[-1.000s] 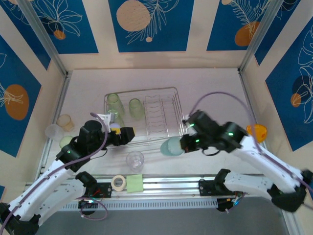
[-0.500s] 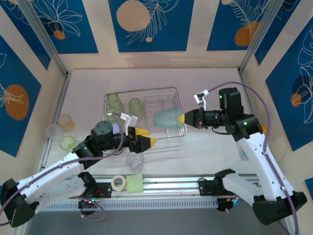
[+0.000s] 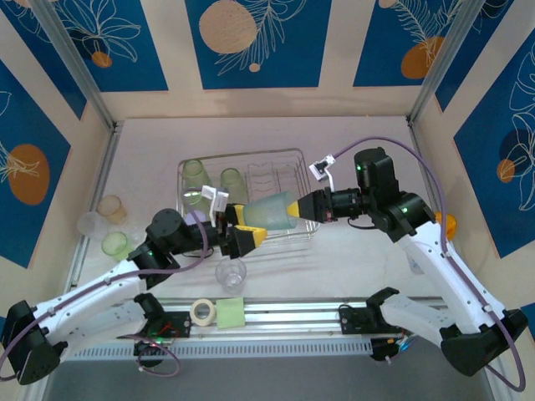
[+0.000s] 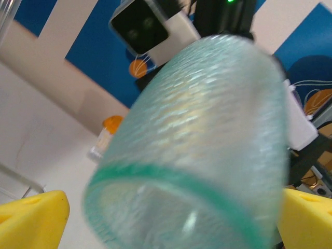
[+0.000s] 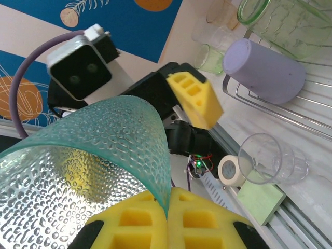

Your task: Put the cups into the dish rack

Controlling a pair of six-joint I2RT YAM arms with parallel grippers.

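The teal cup (image 3: 267, 212) hangs on its side above the front edge of the dish rack (image 3: 242, 154). My right gripper (image 3: 292, 209) is shut on its rim; in the right wrist view the yellow pads (image 5: 150, 218) pinch the cup's wall (image 5: 104, 150). My left gripper (image 3: 247, 225) is open, with the cup's other end between its fingers. In the left wrist view the teal cup (image 4: 207, 129) sits between the two yellow fingertips (image 4: 31, 212). Two light green cups (image 3: 195, 175) stand in the rack, and a lavender cup (image 5: 264, 72) stands there upside down.
A clear cup (image 3: 231, 272) stands on the table below the grippers. A peach cup (image 3: 111, 207), a clear one (image 3: 90, 224) and a green one (image 3: 114, 244) sit at the left. A white tape roll (image 3: 202, 311) and green pad (image 3: 231, 313) lie at the front rail. An orange dome (image 3: 443, 224) is at the right.
My right gripper carried the teal cup leftward over the rack's front edge. My left gripper rose to it, and its open fingers now bracket the cup's end.
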